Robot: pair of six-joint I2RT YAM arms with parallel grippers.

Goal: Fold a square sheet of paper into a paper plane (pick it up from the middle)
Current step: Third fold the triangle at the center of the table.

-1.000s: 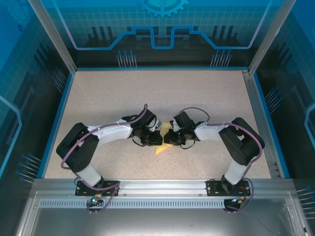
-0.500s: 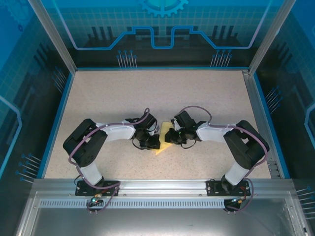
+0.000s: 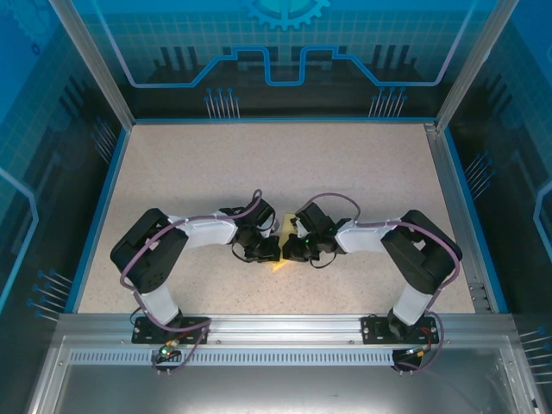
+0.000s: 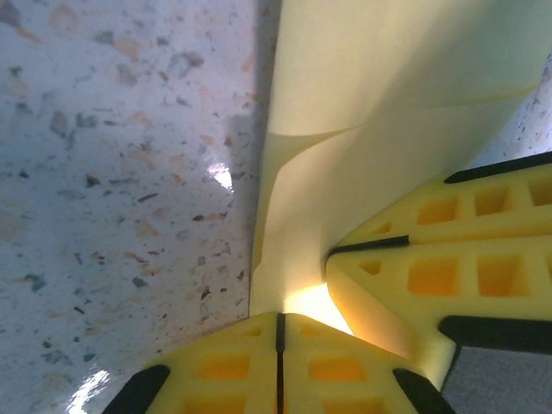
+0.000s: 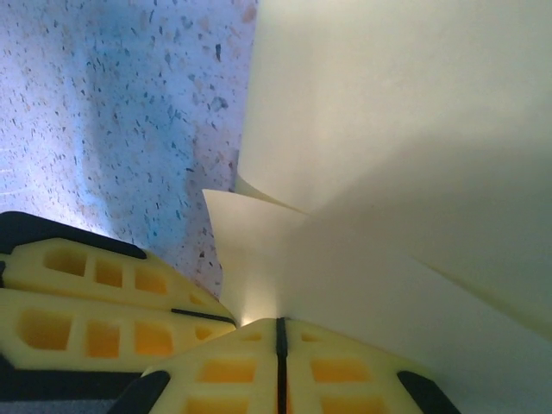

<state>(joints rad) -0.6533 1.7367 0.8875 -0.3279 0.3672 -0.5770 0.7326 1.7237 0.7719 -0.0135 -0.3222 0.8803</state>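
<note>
left gripper [image 4: 279, 332] and right gripper [image 5: 279, 336] each clamp the folded paper [image 4: 345, 172] (the two nearly touching); its long axis runs far-to-near, narrow end nearward.

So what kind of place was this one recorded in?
Probably a purpose-built robot work cell: a speckled tabletop enclosed by aluminium frame posts and blue printed panels, with a metal mounting rail along the near edge.

Paper [image 3: 286, 227] on table [image 3: 285, 164] — left tool [image 3: 269, 251] left of it; right tool [image 3: 293, 250] right.
</note>
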